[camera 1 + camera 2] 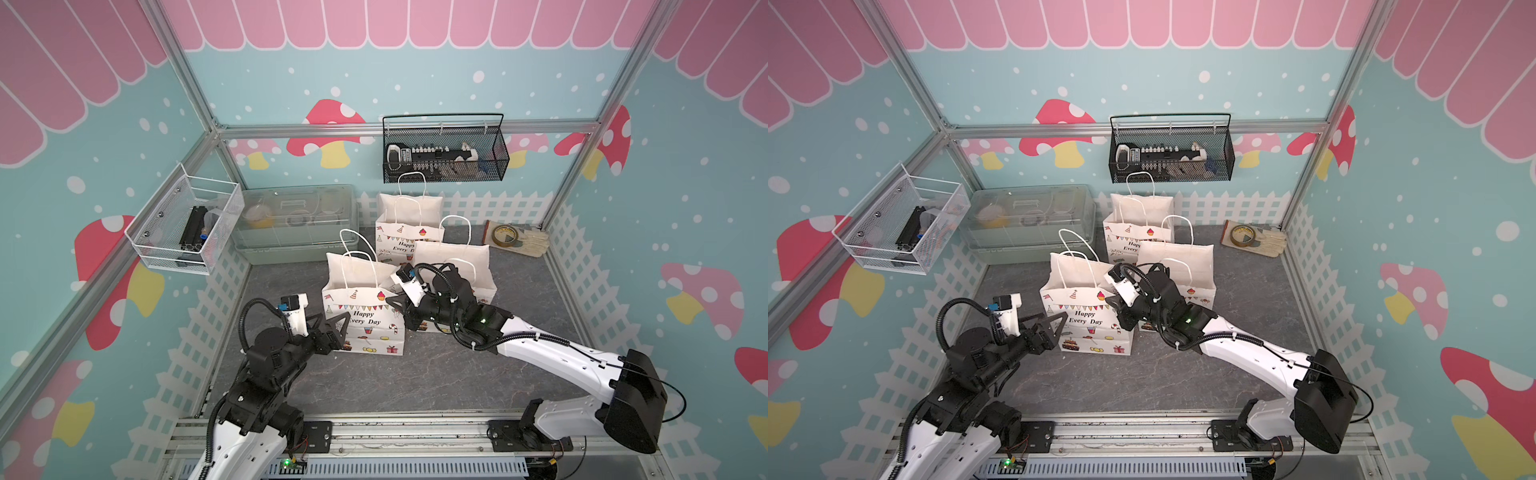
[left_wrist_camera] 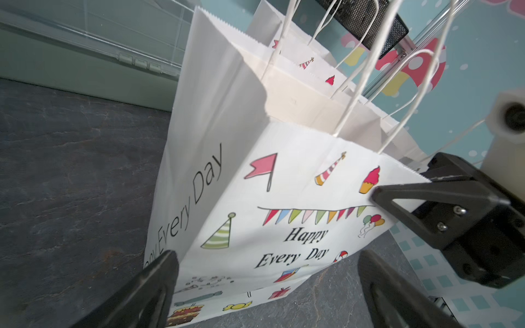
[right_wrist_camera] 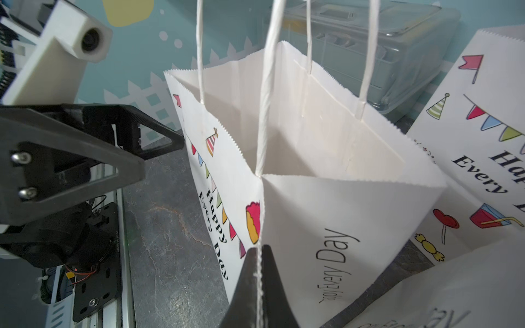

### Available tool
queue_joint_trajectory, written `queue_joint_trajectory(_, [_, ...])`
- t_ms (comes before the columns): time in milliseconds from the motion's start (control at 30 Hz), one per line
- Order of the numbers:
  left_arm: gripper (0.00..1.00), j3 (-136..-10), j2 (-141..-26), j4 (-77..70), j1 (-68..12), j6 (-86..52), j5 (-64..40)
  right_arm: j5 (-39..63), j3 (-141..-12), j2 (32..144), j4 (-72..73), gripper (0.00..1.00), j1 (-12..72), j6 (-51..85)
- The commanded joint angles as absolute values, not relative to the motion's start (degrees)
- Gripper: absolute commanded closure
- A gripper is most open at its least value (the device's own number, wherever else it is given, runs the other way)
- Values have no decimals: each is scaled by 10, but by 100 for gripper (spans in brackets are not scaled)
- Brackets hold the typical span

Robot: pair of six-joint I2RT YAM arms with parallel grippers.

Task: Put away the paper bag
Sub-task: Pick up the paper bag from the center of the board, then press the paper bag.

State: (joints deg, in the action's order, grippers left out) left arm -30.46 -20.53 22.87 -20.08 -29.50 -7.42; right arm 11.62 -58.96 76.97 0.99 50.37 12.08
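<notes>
A white paper bag (image 1: 365, 328) printed "Happy Every Day" stands upright on the dark grey counter (image 1: 415, 374), near the middle. Two similar bags stand close behind it, the rear bag (image 1: 409, 226) and the right-hand bag (image 1: 453, 259). The front bag's mouth is open and faces up, and its white cord handles (image 1: 353, 253) rise above the rim. Its broad printed face is turned toward the robot's base, and the long side of the mouth runs left to right across the counter.

The right claw (image 3: 259, 251) is pressed together, pinching the bag's vertical corner fold on the robot's right, just below the rim. In both top views it reaches that corner from the right.

The left claw (image 1: 332, 322) is spread wide at the bag's left front corner, its fingertips just beside the paper. Whether it touches the bag cannot be told.

A clear plastic box (image 1: 295, 224) sits at the back left of the counter.
</notes>
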Motion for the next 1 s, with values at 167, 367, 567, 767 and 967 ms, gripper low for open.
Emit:
queue_joint_trajectory(167, [1, -437, -181, 376, -204, -262, -8, 142, -661, 739, -54, 100, 502, 119])
queue_joint_trajectory(367, [1, -476, -162, 398, -204, -247, 6, 214, -696, 724, -64, 100, 482, 152])
queue_joint_trajectory(567, [1, -536, -195, 400, -205, -212, -77, 277, -761, 711, -113, 100, 469, 157])
queue_joint_trajectory(767, [1, -586, -233, 396, -204, -195, -199, 334, -796, 683, -145, 100, 449, 166])
queue_joint_trajectory(967, [1, -588, -241, 393, -204, -201, -238, 405, -809, 664, -160, 100, 437, 179])
